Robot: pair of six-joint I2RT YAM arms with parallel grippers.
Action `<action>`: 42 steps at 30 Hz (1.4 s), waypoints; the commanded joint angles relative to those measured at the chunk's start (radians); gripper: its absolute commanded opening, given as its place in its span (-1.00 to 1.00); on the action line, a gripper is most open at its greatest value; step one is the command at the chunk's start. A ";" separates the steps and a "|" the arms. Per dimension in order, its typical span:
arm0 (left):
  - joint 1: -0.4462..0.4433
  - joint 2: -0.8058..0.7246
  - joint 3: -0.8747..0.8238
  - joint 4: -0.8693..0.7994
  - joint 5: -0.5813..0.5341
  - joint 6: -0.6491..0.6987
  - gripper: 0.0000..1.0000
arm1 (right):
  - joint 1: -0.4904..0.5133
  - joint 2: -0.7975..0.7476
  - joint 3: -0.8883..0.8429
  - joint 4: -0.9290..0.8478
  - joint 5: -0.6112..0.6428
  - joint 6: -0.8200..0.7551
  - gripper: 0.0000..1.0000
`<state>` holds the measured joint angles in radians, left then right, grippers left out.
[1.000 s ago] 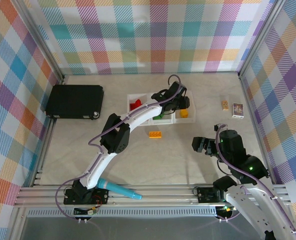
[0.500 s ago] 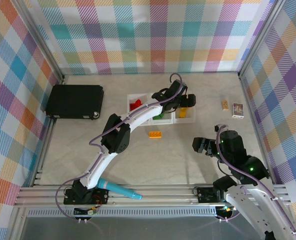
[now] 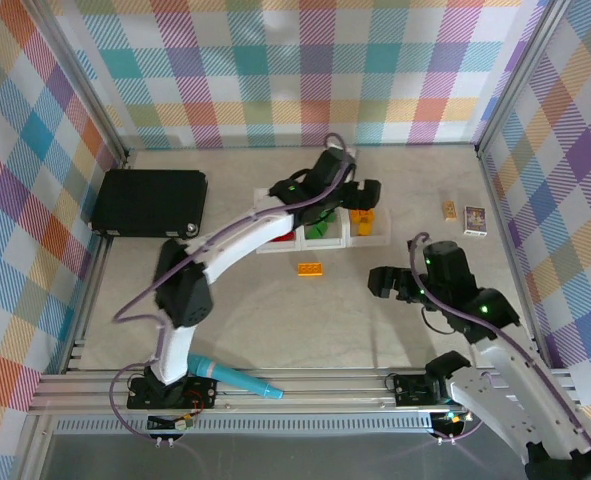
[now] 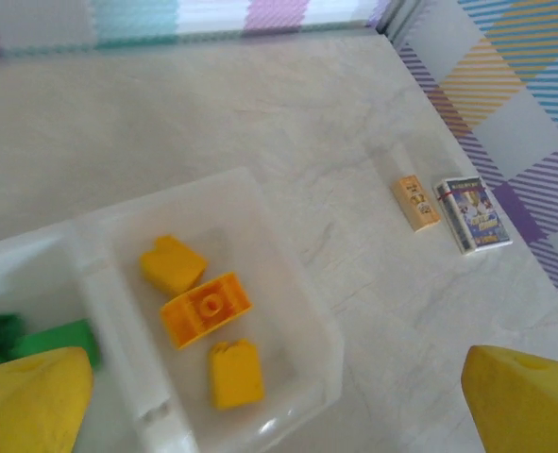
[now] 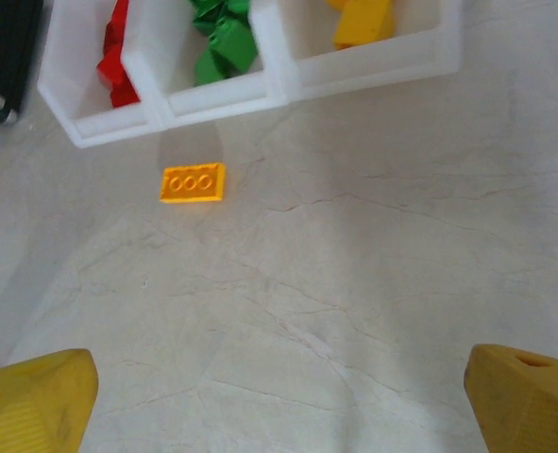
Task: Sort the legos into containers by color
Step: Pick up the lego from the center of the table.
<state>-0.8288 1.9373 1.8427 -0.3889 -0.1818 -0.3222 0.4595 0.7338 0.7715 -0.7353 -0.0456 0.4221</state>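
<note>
Three white containers (image 3: pixel 325 243) stand joined in a row at mid table. The left bin holds red legos (image 5: pixel 118 57), the middle one green legos (image 5: pixel 224 42), and the right one three yellow-orange legos (image 4: pixel 206 309). My left gripper (image 3: pixel 361 200) hovers open over the right bin, its yellow fingertips (image 4: pixel 28 401) wide apart with nothing between them. One orange lego (image 3: pixel 310 268) lies flat on the table just in front of the bins, also seen as the orange lego (image 5: pixel 193 183) from the right wrist. My right gripper (image 3: pixel 383 283) hangs open and empty to the right of that lego.
A flat black case (image 3: pixel 150 202) lies at the left. Two small printed cards (image 3: pixel 450 210) (image 3: pixel 475 220) sit near the right wall. A teal pen-like object (image 3: pixel 240 380) rests by the left arm's base. Checked walls enclose the table.
The left gripper opened over the right bin and let a yellow lego drop in, then rose. The right gripper moved slightly left toward the loose orange lego.
</note>
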 commanded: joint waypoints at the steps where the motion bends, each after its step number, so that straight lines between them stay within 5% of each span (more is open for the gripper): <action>1: 0.018 -0.176 -0.225 0.079 -0.108 0.023 1.00 | 0.007 0.102 0.051 0.135 -0.146 -0.154 0.98; 9: 0.150 -0.576 -0.734 0.024 -0.158 -0.108 0.99 | 0.021 0.408 0.181 0.234 -0.226 -0.564 1.00; 19: 0.238 -1.024 -0.998 -0.290 -0.213 -0.222 0.99 | 0.157 0.603 0.193 0.302 -0.272 -1.119 1.00; 34: 0.262 -1.293 -1.112 -0.475 -0.280 -0.333 0.99 | 0.228 0.926 0.210 0.521 -0.170 -1.323 0.89; 42: 0.261 -1.327 -1.127 -0.510 -0.307 -0.365 0.99 | 0.228 1.070 0.324 0.477 -0.114 -1.354 0.81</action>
<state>-0.5781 0.6239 0.7277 -0.8658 -0.4610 -0.6662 0.6811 1.7660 1.0439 -0.2607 -0.1665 -0.8909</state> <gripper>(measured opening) 0.996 0.912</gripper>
